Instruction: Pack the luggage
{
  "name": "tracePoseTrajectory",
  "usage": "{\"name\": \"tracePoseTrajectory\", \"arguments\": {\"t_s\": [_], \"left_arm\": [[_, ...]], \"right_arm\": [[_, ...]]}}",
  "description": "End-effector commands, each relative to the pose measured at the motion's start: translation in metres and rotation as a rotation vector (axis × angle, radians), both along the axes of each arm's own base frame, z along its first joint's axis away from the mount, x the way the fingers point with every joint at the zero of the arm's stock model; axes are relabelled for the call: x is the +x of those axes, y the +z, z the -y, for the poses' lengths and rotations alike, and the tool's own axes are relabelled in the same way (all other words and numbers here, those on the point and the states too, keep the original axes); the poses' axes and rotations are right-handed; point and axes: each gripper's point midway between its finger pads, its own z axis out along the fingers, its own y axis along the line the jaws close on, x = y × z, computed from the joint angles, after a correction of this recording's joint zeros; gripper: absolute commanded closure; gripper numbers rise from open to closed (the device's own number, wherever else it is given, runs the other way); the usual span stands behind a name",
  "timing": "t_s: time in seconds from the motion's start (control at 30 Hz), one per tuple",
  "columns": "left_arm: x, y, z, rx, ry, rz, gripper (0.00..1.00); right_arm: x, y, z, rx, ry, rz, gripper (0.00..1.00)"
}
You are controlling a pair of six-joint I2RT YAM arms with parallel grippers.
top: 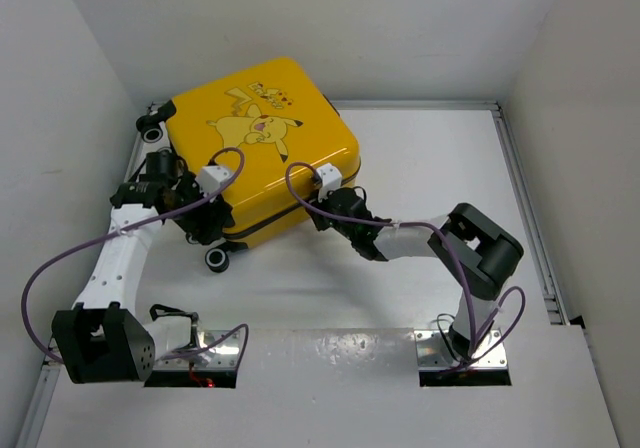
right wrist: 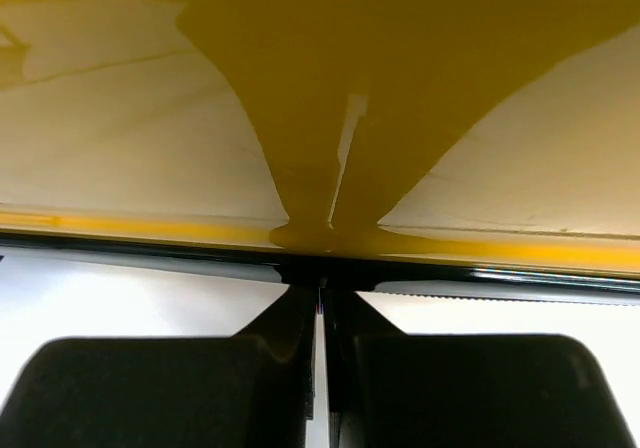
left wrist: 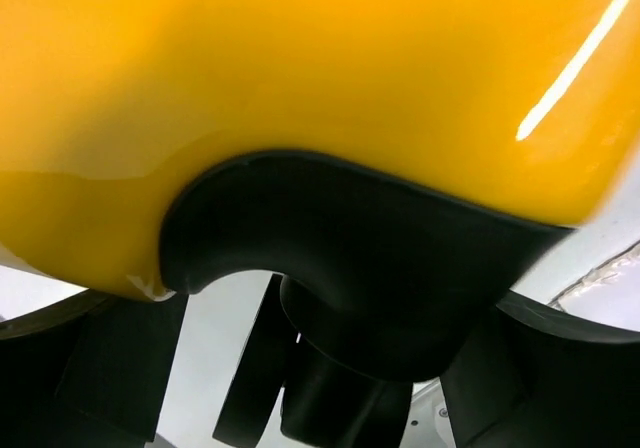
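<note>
A: Luggage [top: 265,138]?
B: Closed, lying flat on table [top: 430,178], right at both grippers' tips.
A: Left gripper [left wrist: 320,358]?
B: Spread wide at a corner of the yellow shell. Black wheel housing [left wrist: 350,258] between fingers [left wrist: 100,368], wheel [left wrist: 330,408] just below.
A: Right gripper [right wrist: 320,303]?
B: Pressed together, nothing visibly pinched. Tips up against black zipper trim [right wrist: 150,253], yellow shell just beyond.
A: Relative to each other?
B: Both on same near side, right gripper farther along the edge.
</note>
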Motion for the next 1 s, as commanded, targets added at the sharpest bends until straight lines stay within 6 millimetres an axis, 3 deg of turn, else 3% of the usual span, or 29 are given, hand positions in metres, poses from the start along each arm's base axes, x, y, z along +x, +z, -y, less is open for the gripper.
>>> {"name": "tracePoseTrajectory", "arguments": {"t_s": [0.0,0.1,0.2,0.23,0.27,0.37,0.47,0.7,0.97], "left_arm": [[0.001,0.0,-0.009,0.044,0.032,0.027,0.07],[-0.001,-0.007,-0.018,0.092,0.046,0.02,0.18],[-0.001,-0.01,-0.022,0.119,0.04,0.021,0.43],[-0.003,-0.014,-0.022,0.118,0.039,0.012,0.58],[-0.002,-0.016,-0.022,0.124,0.029,0.013,0.66],[-0.003,-0.02,-0.026,0.144,0.039,0.009,0.87],[-0.003,-0.025,-0.03,0.166,0.04,-0.001,0.99],[0.002,-0.028,-0.036,0.177,0.078,0.004,1.0],[0.004,-0.029,-0.036,0.173,0.086,0.002,1.0]], "right_arm": [[0.014,0.06,-0.021,0.153,0.024,0.153,1.0],[0.009,0.061,-0.015,0.138,0.038,0.159,1.0],[0.004,0.06,-0.006,0.139,0.052,0.144,1.0],[0.005,0.066,-0.003,0.147,0.051,0.153,1.0],[-0.001,0.062,-0.004,0.14,0.077,0.144,1.0],[-0.003,0.068,0.002,0.146,0.095,0.149,1.0],[-0.003,0.073,0.009,0.148,0.092,0.149,1.0],[0.004,0.058,0.03,0.106,0.059,0.118,1.0],[0.007,0.051,0.039,0.111,0.031,0.085,1.0]]}}
